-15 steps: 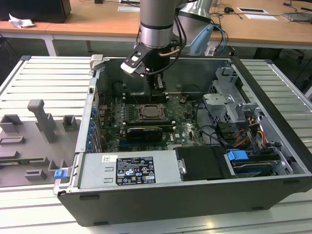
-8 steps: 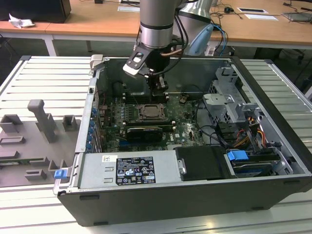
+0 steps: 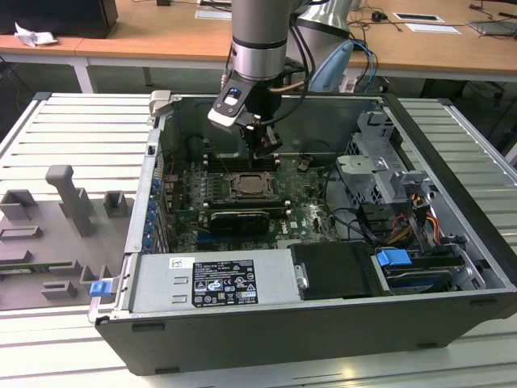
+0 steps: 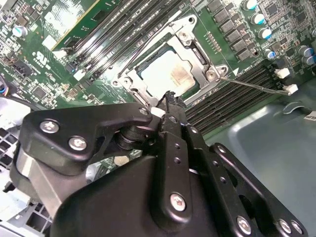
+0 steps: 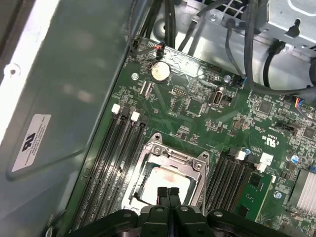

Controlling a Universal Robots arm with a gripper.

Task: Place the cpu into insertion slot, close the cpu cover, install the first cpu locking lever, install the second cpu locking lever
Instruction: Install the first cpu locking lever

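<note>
The cpu (image 4: pixel 165 74) is seen lying flat inside the insertion slot (image 3: pixel 233 187), in the middle of the green circuit board (image 5: pixel 197 113). Its top is a dull silver-grey square, and a pale reflection is carried on it in both wrist views. The cpu cover (image 5: pixel 177 152), a thin silvery frame with a large window, is laid down on the slot around the cpu, so it is judged to be closed. From 1 corner of the slot a thin wire lever (image 4: pixel 252 85) is stretched out over the memory slots (image 4: pixel 232 98) beside the slot, and it is judged not to be latched.

The gripper (image 4: pixel 168 97) is held just over the edge of the slot. Its 2 fingers are pressed together and nothing is gripped. Whether the cover is touched by the tips cannot be told.

The step in hand is judged to be the first locking lever. For a good result, the lever's free end should be pressed, not the cover or the cpu, and it should be guided down slowly under its hook, so that the wire is not let slip.
</note>
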